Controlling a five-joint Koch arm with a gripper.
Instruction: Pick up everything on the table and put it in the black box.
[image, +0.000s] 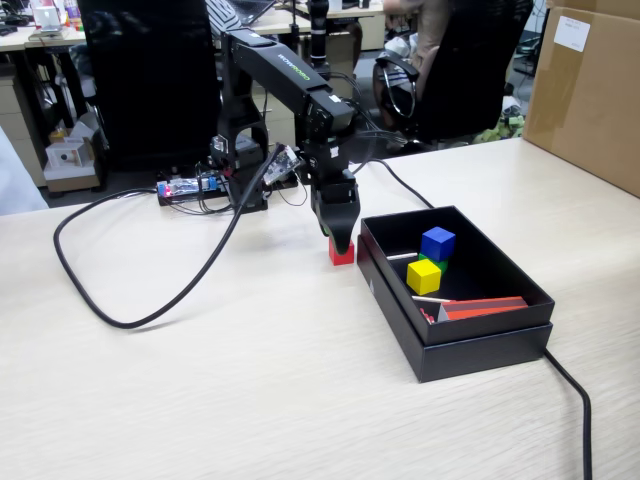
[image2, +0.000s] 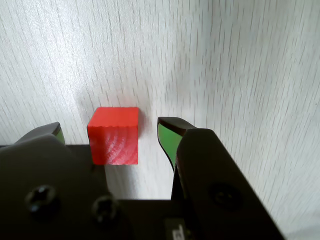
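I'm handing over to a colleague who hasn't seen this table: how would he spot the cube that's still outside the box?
Find the black box on the beige table; in the fixed view, the arm's pincer hangs just left of its far-left corner. The red cube sits on the table between the open jaws. It is the only red one and the only one outside; the others lie in the box.

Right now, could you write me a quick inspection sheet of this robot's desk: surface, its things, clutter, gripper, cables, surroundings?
Surface: table, light wood grain, no spills seen.
Job's things: red cube on the table beside the black box; blue cube, yellow cube and a partly hidden green cube inside it.
Clutter: white sticks and a red-orange strip in the box.
Gripper: gripper open, jaws either side of the red cube.
Cables: black cable looping across the table.
Surroundings: office chair, brown carton.
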